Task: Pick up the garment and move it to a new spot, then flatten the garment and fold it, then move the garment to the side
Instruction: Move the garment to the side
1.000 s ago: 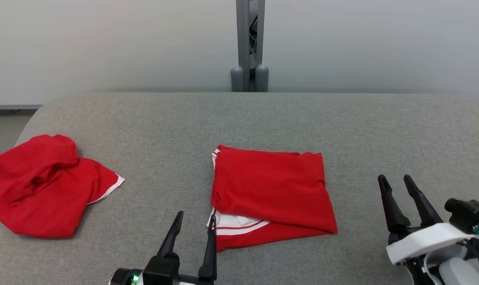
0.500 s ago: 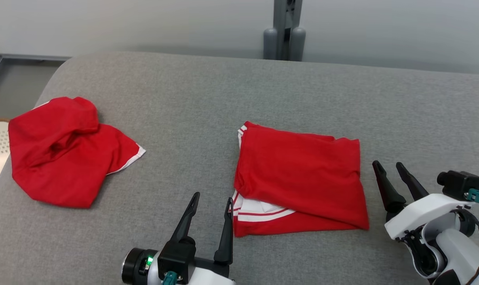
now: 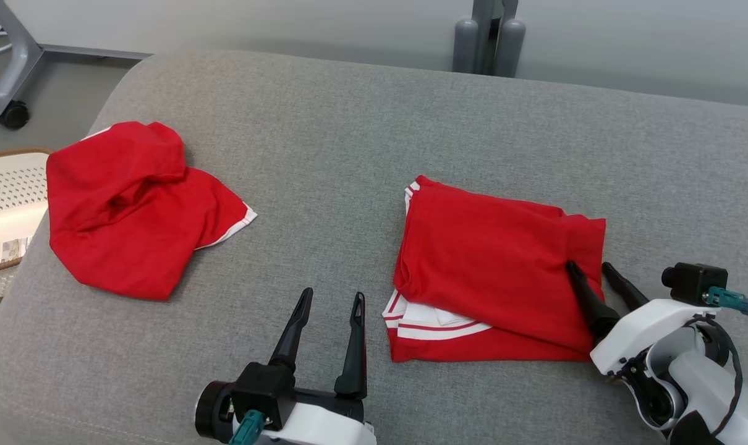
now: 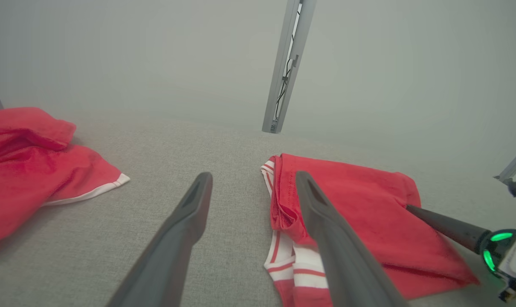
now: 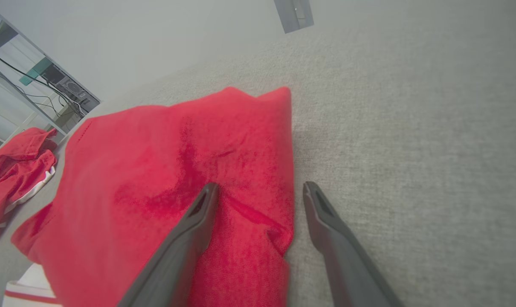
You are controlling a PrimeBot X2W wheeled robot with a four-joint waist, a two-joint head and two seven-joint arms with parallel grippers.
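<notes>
Two red garments point(image 3: 497, 259) point(image 3: 133, 210), two hands point(image 3: 332, 293) point(image 3: 590, 266)

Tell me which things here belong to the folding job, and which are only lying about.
Job: folded red garment; left gripper; right gripper, its open fingers astride the garment's edge.
Lying about: crumpled red garment; white basket; wheeled stand; grey post.

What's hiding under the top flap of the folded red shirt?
Under the top flap of the folded red shirt, a white band with red stripes pokes out at the near corner, with more red cloth below it. Anything deeper inside is covered.
</notes>
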